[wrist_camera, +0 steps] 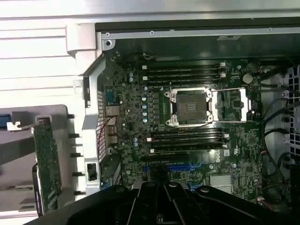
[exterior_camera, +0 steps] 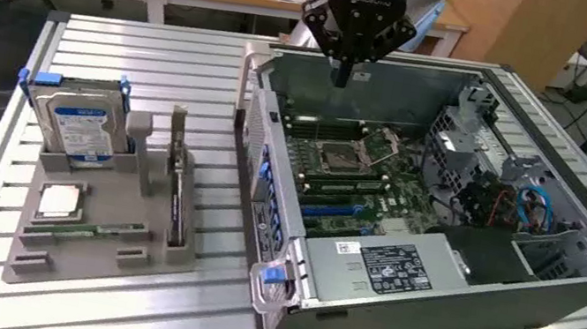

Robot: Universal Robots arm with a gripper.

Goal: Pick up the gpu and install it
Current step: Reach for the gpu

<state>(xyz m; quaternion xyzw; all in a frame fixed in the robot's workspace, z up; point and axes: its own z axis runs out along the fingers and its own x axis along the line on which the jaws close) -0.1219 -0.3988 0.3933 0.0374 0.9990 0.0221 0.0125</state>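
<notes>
— Where do we see the gpu?
— Upright in the grey holder on the table, beside the hard drive. Our jaws hang pressed together, empty, over the open computer case.

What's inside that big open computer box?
A green circuit board with an empty chip socket, memory slots, and coloured cables beside a metal cage. A grey labelled cover hides whatever lies beneath it.
</notes>
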